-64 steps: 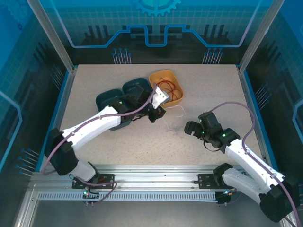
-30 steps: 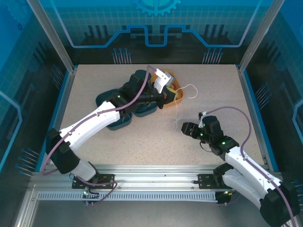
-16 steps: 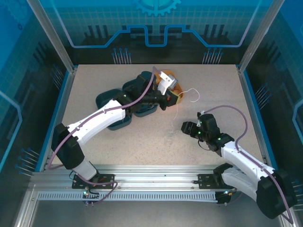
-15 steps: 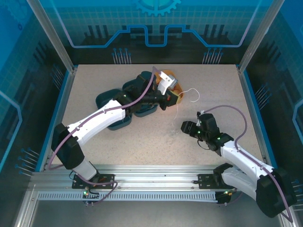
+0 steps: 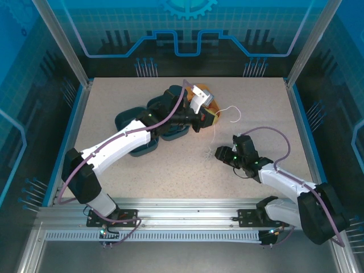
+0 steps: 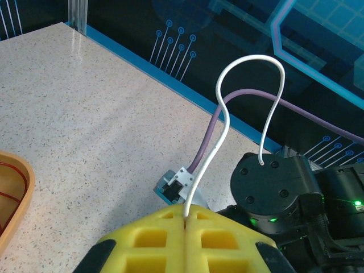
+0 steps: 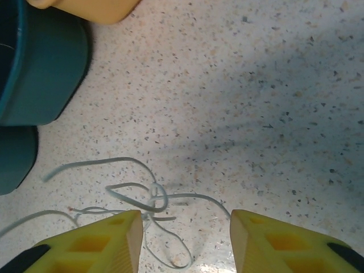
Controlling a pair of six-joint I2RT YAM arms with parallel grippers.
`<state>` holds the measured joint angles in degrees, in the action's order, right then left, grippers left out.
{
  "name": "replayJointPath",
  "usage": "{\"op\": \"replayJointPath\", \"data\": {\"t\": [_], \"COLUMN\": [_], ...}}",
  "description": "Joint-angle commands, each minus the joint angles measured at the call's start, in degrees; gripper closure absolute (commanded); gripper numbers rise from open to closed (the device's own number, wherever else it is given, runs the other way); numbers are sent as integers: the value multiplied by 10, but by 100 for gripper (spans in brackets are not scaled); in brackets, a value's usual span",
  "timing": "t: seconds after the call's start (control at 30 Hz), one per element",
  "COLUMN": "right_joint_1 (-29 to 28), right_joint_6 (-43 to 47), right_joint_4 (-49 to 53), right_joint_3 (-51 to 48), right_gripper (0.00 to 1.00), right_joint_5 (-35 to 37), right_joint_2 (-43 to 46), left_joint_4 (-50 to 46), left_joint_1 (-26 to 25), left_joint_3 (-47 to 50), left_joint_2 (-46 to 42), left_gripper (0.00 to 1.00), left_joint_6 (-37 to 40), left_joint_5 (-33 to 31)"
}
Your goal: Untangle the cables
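The left gripper [image 6: 186, 211] is clenching its yellow fingers on the white cable [image 6: 250, 56], which is rising from between them in a tall loop through the upper middle of the left wrist view. The right gripper [image 7: 185, 227] is hanging released at the bottom of its wrist view, fingers spread over a loose tangle of that cable on the speckled table [image 7: 273, 85], while the red cable [image 6: 11, 166] is lying in the orange tray [image 6: 23, 187] at the left edge

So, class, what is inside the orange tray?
Red cable strands lie inside the orange tray, seen at the left wrist view's edge. From above, the left gripper covers most of the tray, so the rest is hidden.
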<state>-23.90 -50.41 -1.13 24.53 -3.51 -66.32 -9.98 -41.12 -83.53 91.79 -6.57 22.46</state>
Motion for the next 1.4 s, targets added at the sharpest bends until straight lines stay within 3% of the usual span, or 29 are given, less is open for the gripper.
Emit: {"op": "replayJointPath", "data": {"t": [0.0, 0.53, 0.7, 0.87, 1.13, 1.37], "right_joint_1": [9, 9, 10, 10, 17, 58], "right_joint_6": [-1, 69, 85, 99, 96, 80], "right_joint_4": [-10, -49, -32, -5, 83, 151], "right_joint_3": [20, 20, 22, 24, 23, -1], "right_gripper": [56, 61, 69, 87, 96, 100], "right_joint_5": [4, -34, -16, 7, 74, 115], "right_joint_2": [-16, -19, -7, 5, 39, 90], "left_joint_4": [18, 11, 12, 7, -26, -65], "left_joint_1": [-3, -3, -3, -3, 0, 28], "left_joint_3": [-5, -3, -2, 0, 27, 85], "left_joint_2": [0, -4, -6, -10, -54, -131], "left_gripper": [100, 100, 100, 100, 100, 100], "left_joint_6": [-6, 14, 15, 18, 59, 77], "left_joint_5": [21, 34, 43, 39, -26, -104]}}
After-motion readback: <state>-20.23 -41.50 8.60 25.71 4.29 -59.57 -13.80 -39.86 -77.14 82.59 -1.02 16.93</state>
